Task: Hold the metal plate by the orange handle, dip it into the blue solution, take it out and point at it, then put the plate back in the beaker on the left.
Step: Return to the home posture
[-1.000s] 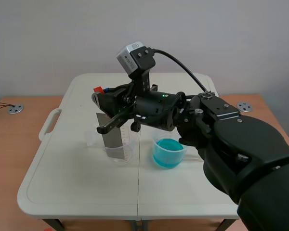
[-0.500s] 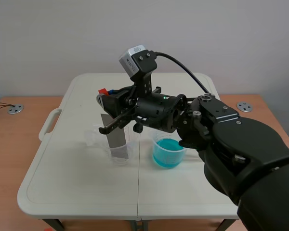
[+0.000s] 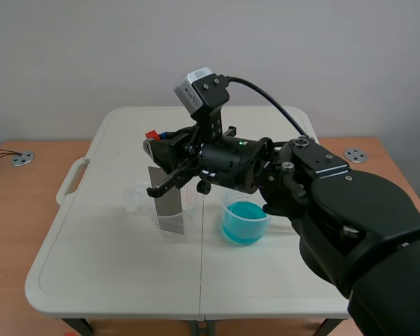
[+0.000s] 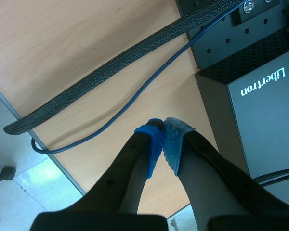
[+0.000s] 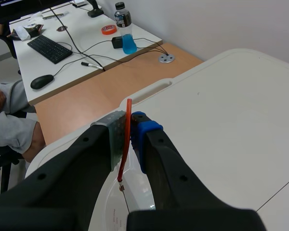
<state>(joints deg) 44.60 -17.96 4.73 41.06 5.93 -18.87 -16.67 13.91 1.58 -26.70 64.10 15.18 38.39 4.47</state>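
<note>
The grey metal plate [image 3: 166, 199] hangs upright with its lower end inside the clear beaker [image 3: 190, 215] on the left of the white table [image 3: 112, 266]. My right gripper [image 3: 157, 143] is shut on the plate's orange handle [image 3: 152, 135] above that beaker. In the right wrist view the orange handle [image 5: 127, 144] is pinched between the pads of the right gripper [image 5: 127, 120], and the clear beaker [image 5: 139, 192] lies below it. The beaker of blue solution [image 3: 244, 221] stands to the right, apart from the plate. My left gripper [image 4: 163, 126] is shut on nothing, away from the table.
The left wrist view shows a wooden surface with a braided cable [image 4: 111, 72], a thin blue cable and a black box [image 4: 260, 101]. Beyond the table, the right wrist view shows a desk with a keyboard [image 5: 47, 48] and bottle, and a seated person's arm [image 5: 9, 127].
My right gripper has shifted slightly to the right with the plate, which stays inside the left beaker. The blue beaker has not moved.
</note>
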